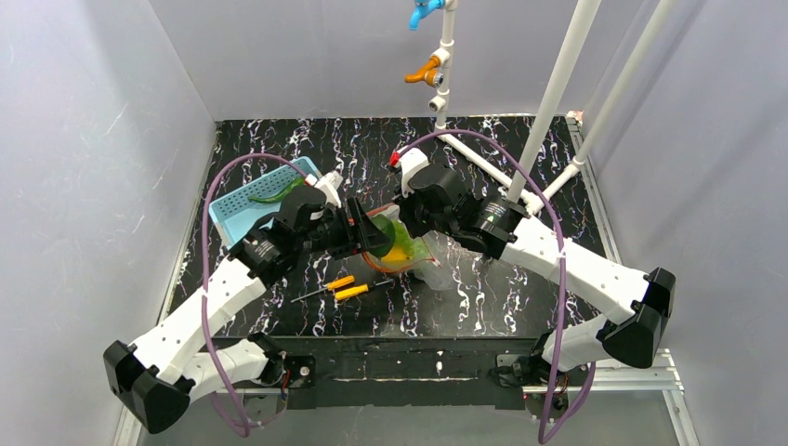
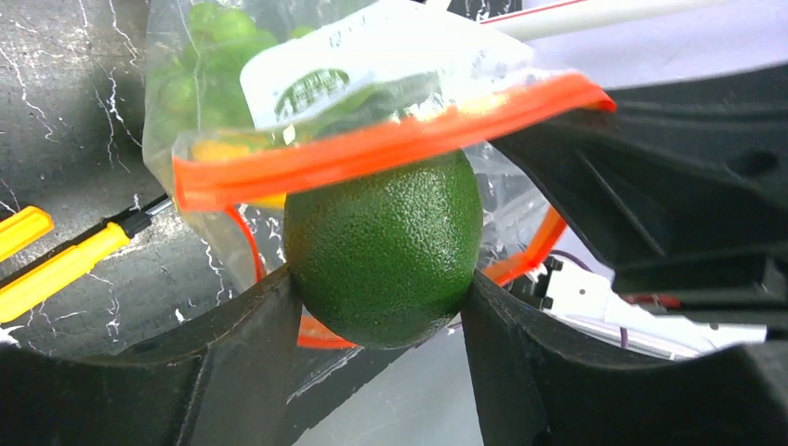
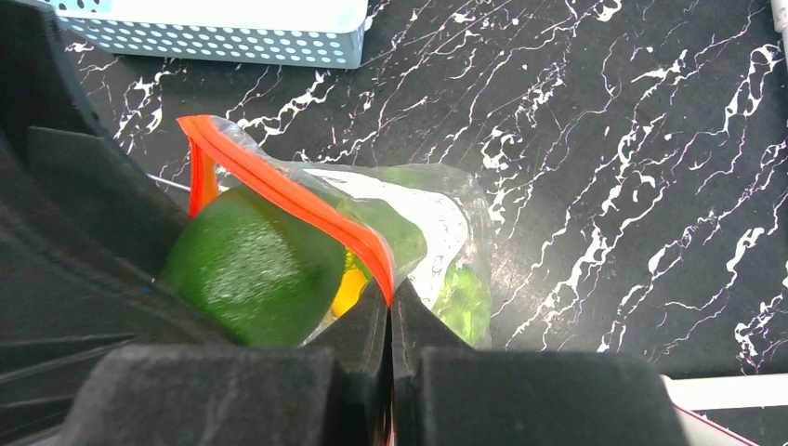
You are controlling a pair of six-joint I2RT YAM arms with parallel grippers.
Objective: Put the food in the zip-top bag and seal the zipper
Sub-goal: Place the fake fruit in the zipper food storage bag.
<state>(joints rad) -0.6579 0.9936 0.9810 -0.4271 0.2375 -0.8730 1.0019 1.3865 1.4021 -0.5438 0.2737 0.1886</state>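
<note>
My left gripper (image 2: 379, 281) is shut on the dark green oval fruit (image 2: 383, 251) and holds it right at the mouth of the zip-top bag (image 2: 167, 111), just under the red-orange zipper (image 2: 372, 149). The bag is lifted above the table. Inside it I see light green vegetables (image 2: 209, 46) and the yellow fruit (image 3: 351, 290). My right gripper (image 3: 388, 290) is shut on the zipper strip (image 3: 279, 190), pinching the upper edge of the bag (image 3: 446, 232); the green oval (image 3: 251, 265) sits to its left. In the top view both grippers meet at the bag (image 1: 413, 251).
A light blue perforated basket (image 1: 251, 200) stands behind the left arm with a green piece (image 1: 274, 195) in it. Two orange-handled screwdrivers (image 1: 344, 288) lie on the black marbled table in front of the bag. White pipes (image 1: 548, 111) rise at the back right.
</note>
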